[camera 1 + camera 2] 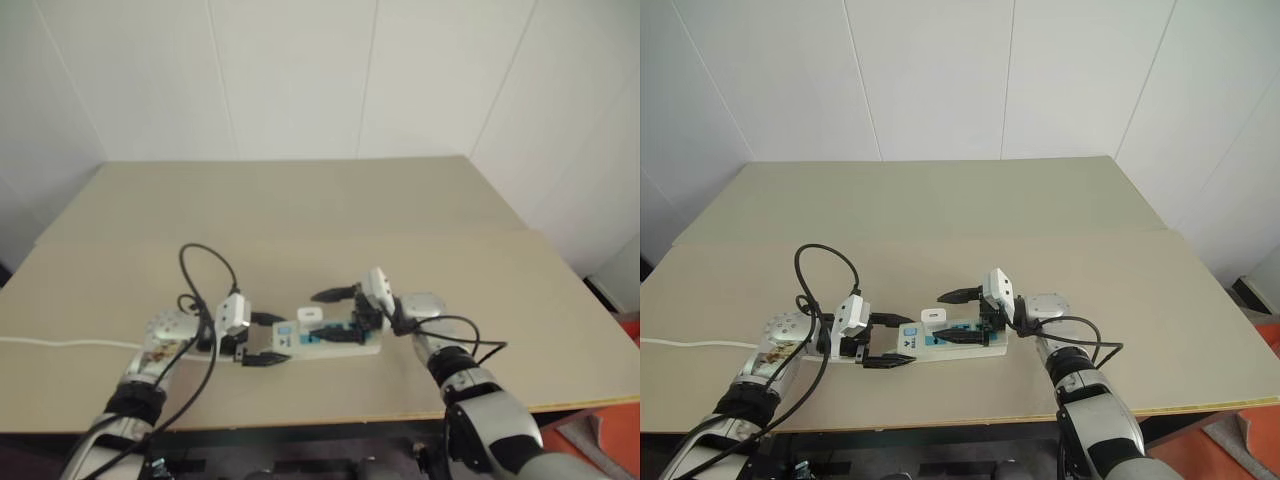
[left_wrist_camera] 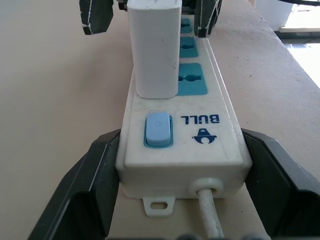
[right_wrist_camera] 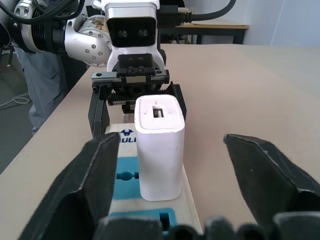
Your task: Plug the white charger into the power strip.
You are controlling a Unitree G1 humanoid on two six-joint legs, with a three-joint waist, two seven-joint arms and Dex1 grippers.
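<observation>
White charger is seated upright in power strip. Strip's switch end is clamped by left gripper. Right gripper is spread wide, charger released.

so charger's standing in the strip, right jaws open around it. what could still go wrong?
1. The right gripper still straddles the white charger; a crooked retreat could clip and tilt it.
2. The left gripper clamps the switch end of the power strip; letting go unevenly could shift the strip.
3. Full seating can't be confirmed.
</observation>
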